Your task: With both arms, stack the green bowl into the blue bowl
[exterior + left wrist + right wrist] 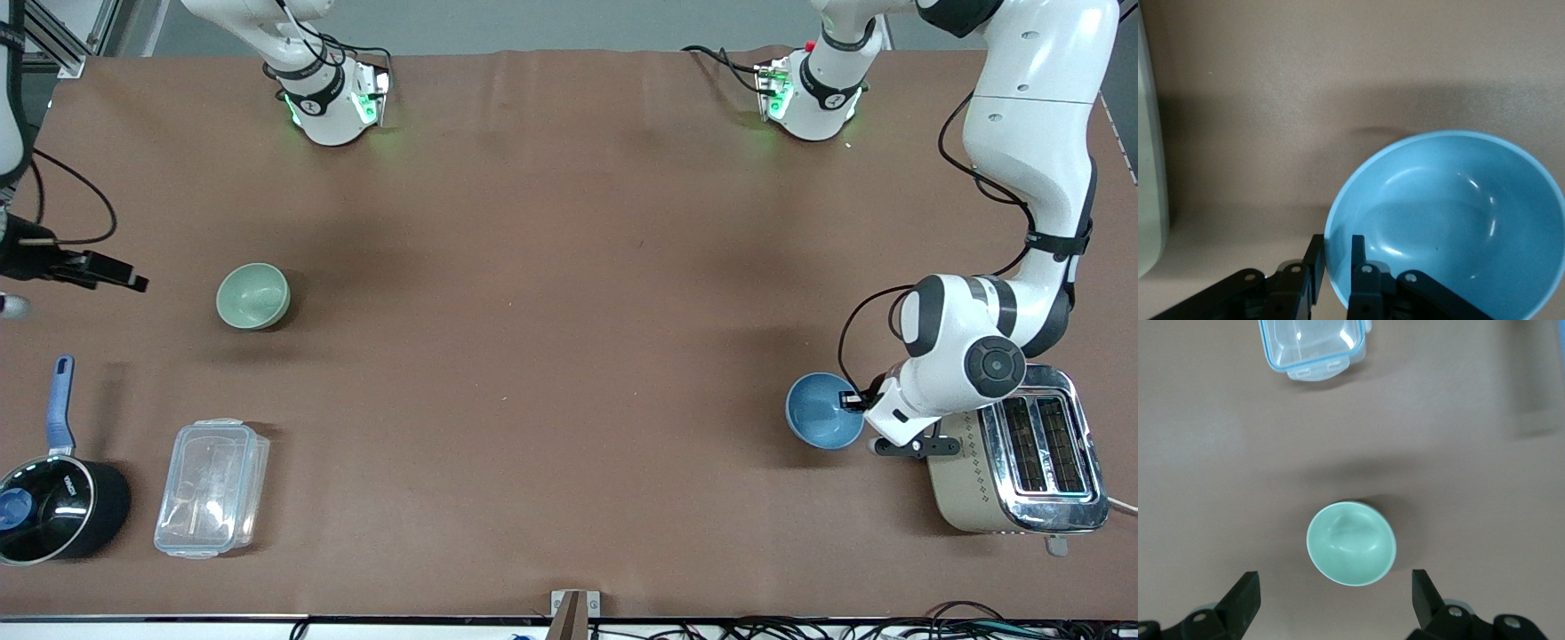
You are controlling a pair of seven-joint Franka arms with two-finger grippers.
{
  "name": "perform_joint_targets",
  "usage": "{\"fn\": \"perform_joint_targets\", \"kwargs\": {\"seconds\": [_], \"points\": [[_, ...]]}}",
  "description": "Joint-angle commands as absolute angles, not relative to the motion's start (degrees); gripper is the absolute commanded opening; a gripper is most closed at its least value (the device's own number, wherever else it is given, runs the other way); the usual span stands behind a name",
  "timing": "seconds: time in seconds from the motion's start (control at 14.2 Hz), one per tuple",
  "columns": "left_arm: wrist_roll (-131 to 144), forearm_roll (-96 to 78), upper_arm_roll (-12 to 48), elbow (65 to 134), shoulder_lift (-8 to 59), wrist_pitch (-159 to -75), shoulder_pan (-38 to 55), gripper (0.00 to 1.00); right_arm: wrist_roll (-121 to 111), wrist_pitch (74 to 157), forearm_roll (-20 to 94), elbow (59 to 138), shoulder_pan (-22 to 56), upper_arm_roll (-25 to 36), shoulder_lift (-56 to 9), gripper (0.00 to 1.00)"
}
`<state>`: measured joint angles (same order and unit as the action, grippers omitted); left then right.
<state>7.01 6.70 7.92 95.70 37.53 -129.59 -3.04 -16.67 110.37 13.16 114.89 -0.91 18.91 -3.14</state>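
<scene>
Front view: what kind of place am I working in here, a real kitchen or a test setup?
Probably a lab test bench, not a kitchen: two white robot arms are bolted to a brown cloth-covered table, kitchen props like the chrome two-slot toaster and clear plastic lidded container sit spread apart, and loose cables run along its edge.

The brown table (pixel 551 356) carries the green bowl (pixel 253 296) at about nine o'clock and the blue bowl (pixel 822 411) near four o'clock, just beside a toaster (pixel 1022 467). A black saucepan (pixel 53 498) and a clear lidded container (pixel 212 487) sit around eight o'clock.
</scene>
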Motion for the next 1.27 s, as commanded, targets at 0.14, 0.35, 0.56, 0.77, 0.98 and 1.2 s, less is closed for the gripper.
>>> {"fn": "perform_joint_targets", "kwargs": {"seconds": [0.14, 0.35, 0.56, 0.77, 0.98, 1.2], "points": [[8.96, 7.65, 8.35, 94.83, 37.88, -129.29, -2.55, 0.06, -26.26, 120.4, 23.27, 124.36, -1.05, 20.12, -7.62, 0.99], [11.76, 7.3, 10.8, 94.83, 36.48, -128.76, -2.2, 0.0, -35.3, 121.11, 29.24, 124.37, -1.67, 22.49, -13.25, 0.98], [18.25, 7.21, 16.76, 94.48, 35.16, -125.07, -2.2, 0.0, -40.85, 121.11, 33.12, 124.37, -2.02, 24.52, -18.44, 0.95], [26.17, 7.38, 23.8, 94.48, 35.15, -125.07, -1.85, 0.0, -43.59, 120.94, 35.42, 124.37, -2.37, 24.87, -21.26, 0.92], [32.23, 7.82, 26.37, 93.0, 35.77, -125.16, 4.89, 0.0, -46.66, 120.94, 36.29, 124.45, -2.99, 24.87, -23.72, 0.82], [40.41, 8.0, 26.1, 90.45, 38.31, -125.59, 12.81, 0.0, -49.91, 120.59, 38.76, 124.54, -3.08, 24.87, -24.87, 0.39]]}}
